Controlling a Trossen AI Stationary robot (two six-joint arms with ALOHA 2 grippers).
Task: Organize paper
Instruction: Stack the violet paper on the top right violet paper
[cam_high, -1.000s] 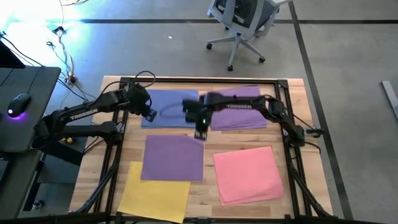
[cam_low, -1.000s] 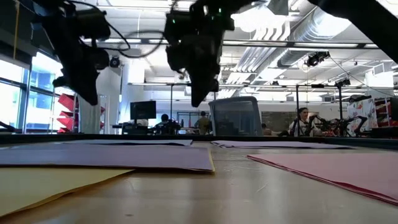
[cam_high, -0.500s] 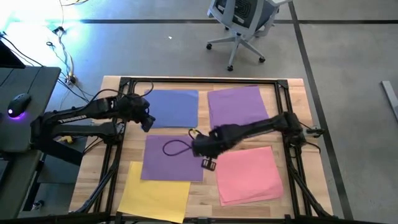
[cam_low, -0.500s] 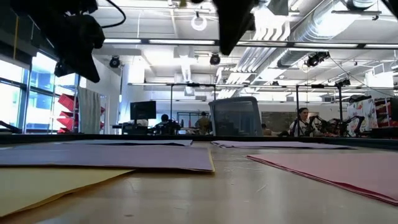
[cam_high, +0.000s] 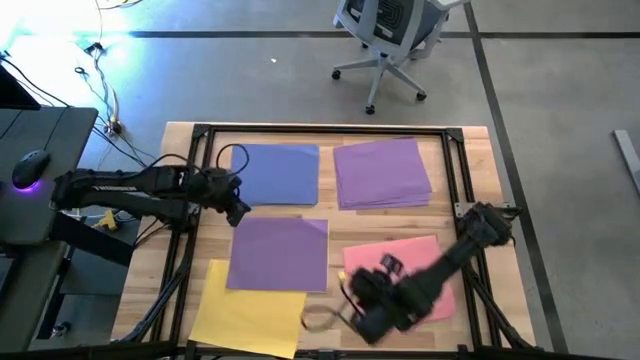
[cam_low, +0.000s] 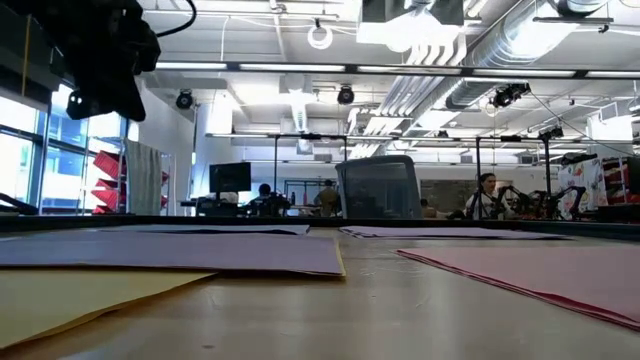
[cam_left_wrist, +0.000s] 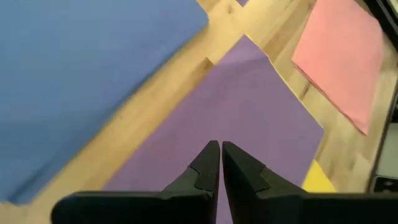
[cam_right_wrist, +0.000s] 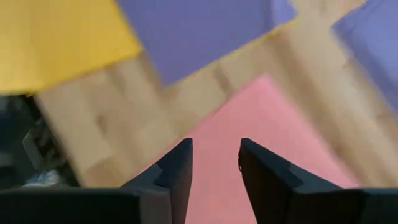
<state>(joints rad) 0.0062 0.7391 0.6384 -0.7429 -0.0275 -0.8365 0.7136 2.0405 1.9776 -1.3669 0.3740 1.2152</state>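
Right gripper (cam_right_wrist: 214, 163) hangs narrowly parted, apparently empty, over pink paper (cam_high: 420, 262); left gripper (cam_left_wrist: 220, 163) pinched closed.

Five stacks of paper (cam_high: 279, 253) lie on the table (cam_high: 475, 160).

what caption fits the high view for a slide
Right gripper open over the pink paper, left gripper shut between blue and purple sheets.

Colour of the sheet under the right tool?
Pink, clearest in the high view; right tool above its near edge.
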